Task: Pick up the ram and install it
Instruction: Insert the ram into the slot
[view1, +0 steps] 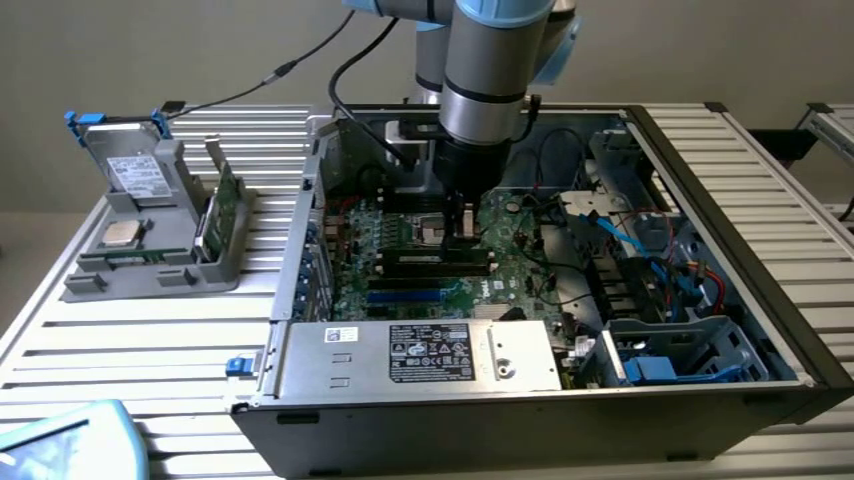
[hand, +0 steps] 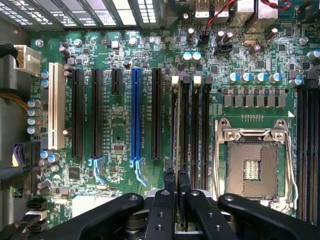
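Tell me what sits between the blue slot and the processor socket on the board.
The wrist view shows it: between the blue slot and the processor socket stand one long black slot, then a row of narrow black memory slots with white latches.

The arm (view1: 489, 60) comes straight down from above, its wrist (view1: 481, 120) vertical. The end effector (view1: 466, 228) points directly downward, its two black fingers (hand: 183, 186) pinched close together with barely a gap between.

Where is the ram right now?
In the wrist view, the ram stands edge-on in the gripper, at the memory slots between the expansion slots and the processor socket.
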